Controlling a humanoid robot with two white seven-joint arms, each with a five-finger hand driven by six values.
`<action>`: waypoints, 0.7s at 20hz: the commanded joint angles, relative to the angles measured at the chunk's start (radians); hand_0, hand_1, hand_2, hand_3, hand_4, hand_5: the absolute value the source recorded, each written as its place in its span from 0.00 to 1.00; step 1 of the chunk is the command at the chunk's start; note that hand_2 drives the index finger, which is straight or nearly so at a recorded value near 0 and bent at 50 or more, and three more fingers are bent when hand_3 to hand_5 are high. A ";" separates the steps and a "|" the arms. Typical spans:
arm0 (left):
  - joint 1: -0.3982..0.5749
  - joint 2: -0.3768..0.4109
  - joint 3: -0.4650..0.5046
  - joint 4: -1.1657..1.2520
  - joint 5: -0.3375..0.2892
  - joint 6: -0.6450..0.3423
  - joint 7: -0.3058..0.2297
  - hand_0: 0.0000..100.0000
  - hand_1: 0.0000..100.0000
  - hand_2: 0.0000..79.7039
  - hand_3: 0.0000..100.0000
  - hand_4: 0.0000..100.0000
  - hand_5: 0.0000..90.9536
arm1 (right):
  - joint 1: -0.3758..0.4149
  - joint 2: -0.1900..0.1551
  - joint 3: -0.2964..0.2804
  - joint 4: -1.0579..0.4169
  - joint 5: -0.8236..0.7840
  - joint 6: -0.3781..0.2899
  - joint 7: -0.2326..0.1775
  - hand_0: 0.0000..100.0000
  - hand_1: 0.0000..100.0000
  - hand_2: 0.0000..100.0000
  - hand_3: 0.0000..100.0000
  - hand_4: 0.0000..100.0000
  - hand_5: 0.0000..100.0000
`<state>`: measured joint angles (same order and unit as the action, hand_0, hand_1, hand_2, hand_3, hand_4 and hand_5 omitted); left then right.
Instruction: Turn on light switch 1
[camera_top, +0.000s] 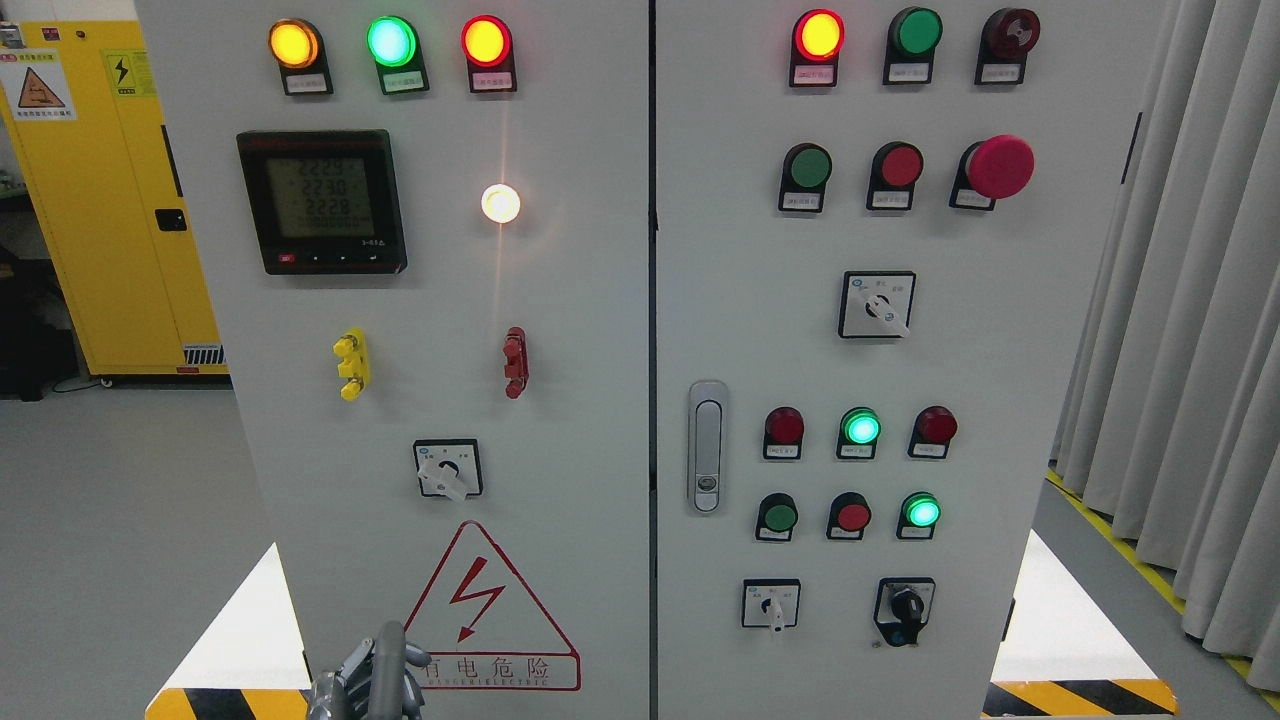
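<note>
Grey steel filled the view: an electrical cabinet (560, 330) with two doors, seen head-on. On the left door sat three lit lamps along the top, a digital meter (322, 201) below them, a bright white lamp (500, 203) to its right, then a yellow fitting and a red fitting, a rotary switch (447, 469) and a red shock-warning triangle (490, 610). The right door carried more lamps, push buttons, a large red mushroom button (1000, 166), a door handle (707, 446) and three further rotary switches. No label could be read, so which control was light switch 1 could not be told; the rotary switch on the left door, just above the triangle, seemed the likeliest. Only the left hand (370, 675) showed, at the bottom edge below that switch, grey fingers (386, 660) pointing upward; it held nothing, but whether they were spread or curled could not be told. The right hand was out of sight. The reach appeared barely begun; next, the hand would need to rise to the switch and turn its knob.
</note>
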<state>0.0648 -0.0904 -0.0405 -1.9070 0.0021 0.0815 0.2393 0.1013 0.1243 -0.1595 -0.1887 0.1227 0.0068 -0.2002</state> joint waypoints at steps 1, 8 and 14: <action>0.213 0.060 0.074 0.194 0.055 -0.168 -0.063 0.35 0.10 0.77 0.97 0.88 0.82 | 0.000 0.000 0.000 0.000 0.000 0.001 0.001 0.00 0.50 0.04 0.00 0.00 0.00; 0.259 0.084 0.096 0.786 0.067 -0.439 -0.144 0.33 0.10 0.71 0.93 0.90 0.81 | 0.000 0.000 0.000 0.000 0.000 0.001 0.001 0.00 0.50 0.04 0.00 0.00 0.00; 0.184 0.093 0.106 1.342 0.067 -0.467 -0.408 0.31 0.13 0.46 0.67 0.67 0.43 | 0.000 0.000 0.000 0.000 0.000 0.001 0.001 0.00 0.50 0.04 0.00 0.00 0.00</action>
<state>0.2755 -0.0259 0.0279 -1.2999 0.0631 -0.3668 -0.0721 0.1012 0.1243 -0.1595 -0.1887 0.1227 0.0068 -0.2002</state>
